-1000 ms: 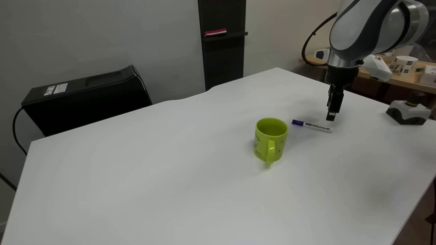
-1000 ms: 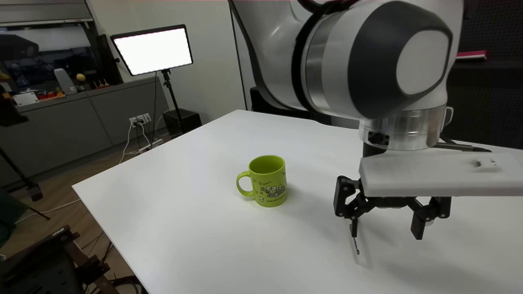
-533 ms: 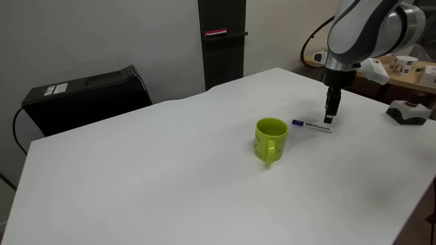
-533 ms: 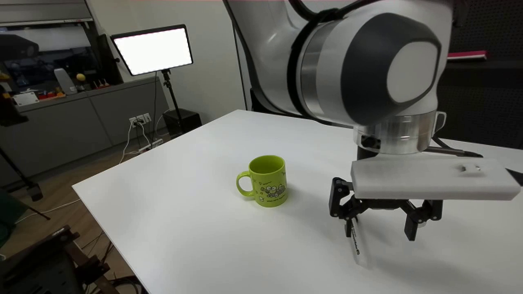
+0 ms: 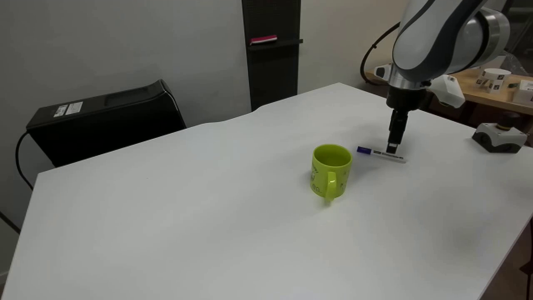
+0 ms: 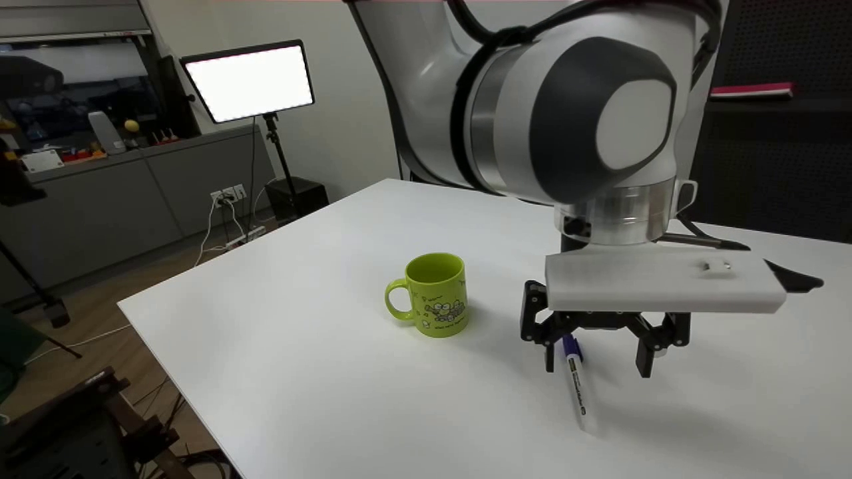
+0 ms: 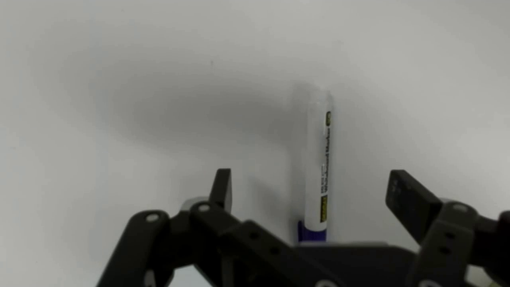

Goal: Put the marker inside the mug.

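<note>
The marker (image 5: 377, 153) lies flat on the white table beside the lime-green mug (image 5: 322, 179), its blue cap end toward the mug. Both also show in an exterior view, the marker (image 6: 576, 386) under the gripper and the mug (image 6: 436, 306) upright with its handle at the left. My gripper (image 6: 597, 368) is open and empty, low over the marker. In the wrist view the marker (image 7: 316, 159) runs lengthwise between the two spread fingers of the gripper (image 7: 310, 181), touching neither. The end of its cap is hidden by the gripper body. The mug's inside bottom is not clearly visible.
The white table (image 5: 187, 216) carries the mug and marker. A grey-and-black button box (image 5: 499, 137) stands at the right. A black box (image 5: 108, 121) stands behind the table's far edge. A bright light panel (image 6: 249, 81) on a stand is beyond the table.
The gripper has moved left in both exterior views, toward the mug side, and has come over the marker, which now shows between the fingers. The marker and mug have not moved.
</note>
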{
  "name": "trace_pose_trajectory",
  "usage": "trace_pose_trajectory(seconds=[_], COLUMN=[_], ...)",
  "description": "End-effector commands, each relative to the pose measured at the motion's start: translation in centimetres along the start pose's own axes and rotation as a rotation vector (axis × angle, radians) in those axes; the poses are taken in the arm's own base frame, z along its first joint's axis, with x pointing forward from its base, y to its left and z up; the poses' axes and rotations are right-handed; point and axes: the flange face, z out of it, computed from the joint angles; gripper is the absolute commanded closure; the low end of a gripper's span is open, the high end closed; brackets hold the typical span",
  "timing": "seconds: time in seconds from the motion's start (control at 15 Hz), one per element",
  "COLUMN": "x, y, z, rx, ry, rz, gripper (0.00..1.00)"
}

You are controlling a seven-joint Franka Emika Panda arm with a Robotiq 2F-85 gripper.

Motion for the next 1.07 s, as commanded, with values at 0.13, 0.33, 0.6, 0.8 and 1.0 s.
trace_pose_trajectory(seconds=[0.13, 0.33, 0.6, 0.8, 1.0], x=[-0.2, -0.7, -0.8, -0.7, -0.7], y=[0.2, 0.4, 0.3, 0.2, 0.2], z=[0.4, 0.8, 0.7, 0.7, 0.7], rx=[-0.017, -0.016, -0.001, 0.000, 0.000], ry=[0.015, 0.005, -0.002, -0.001, -0.001], rz=[0.039, 0.052, 0.033, 0.031, 0.031], gripper=[0.00, 0.00, 0.00, 0.00, 0.00])
